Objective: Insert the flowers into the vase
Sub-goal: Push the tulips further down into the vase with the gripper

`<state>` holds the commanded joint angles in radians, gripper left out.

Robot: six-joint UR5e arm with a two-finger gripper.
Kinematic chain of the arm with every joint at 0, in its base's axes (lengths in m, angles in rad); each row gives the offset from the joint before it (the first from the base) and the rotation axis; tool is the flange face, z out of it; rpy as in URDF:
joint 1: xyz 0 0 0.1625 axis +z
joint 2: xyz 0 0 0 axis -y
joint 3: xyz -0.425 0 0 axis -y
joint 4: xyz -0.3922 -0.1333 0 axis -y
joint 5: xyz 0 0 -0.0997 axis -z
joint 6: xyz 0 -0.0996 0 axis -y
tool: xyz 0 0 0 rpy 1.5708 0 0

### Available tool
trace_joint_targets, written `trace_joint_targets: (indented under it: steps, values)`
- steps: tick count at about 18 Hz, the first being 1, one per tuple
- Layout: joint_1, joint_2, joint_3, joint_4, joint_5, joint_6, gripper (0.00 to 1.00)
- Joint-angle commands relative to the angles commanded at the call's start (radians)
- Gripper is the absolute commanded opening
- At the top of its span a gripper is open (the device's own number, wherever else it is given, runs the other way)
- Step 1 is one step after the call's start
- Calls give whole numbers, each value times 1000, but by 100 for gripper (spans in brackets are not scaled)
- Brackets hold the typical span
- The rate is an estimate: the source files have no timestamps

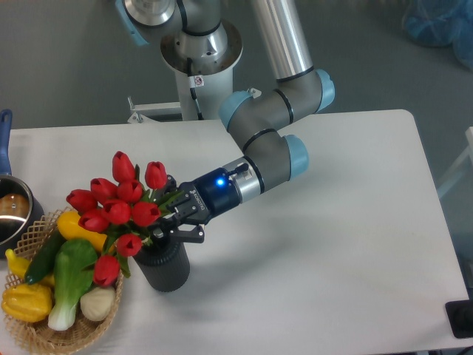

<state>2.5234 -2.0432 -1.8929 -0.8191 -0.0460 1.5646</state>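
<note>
A bunch of red tulips, the flowers, leans out to the left over the dark grey ribbed vase, which stands near the table's front left. Their green stems run down to the vase's mouth, where my gripper is shut on them just above the rim. The stem ends are hidden behind the gripper and the vase wall, so I cannot tell how deep they sit. One bloom hangs low over the basket's edge.
A woven wicker basket with yellow, green and white toy vegetables sits directly left of the vase. A metal pot with a blue handle is at the far left edge. The white table stretches right.
</note>
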Motion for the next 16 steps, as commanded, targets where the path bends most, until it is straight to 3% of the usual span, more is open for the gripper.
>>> trace_joint_targets:
  steps: [16]
  values:
    - [22, -29, -9, 2, 5, 64, 25]
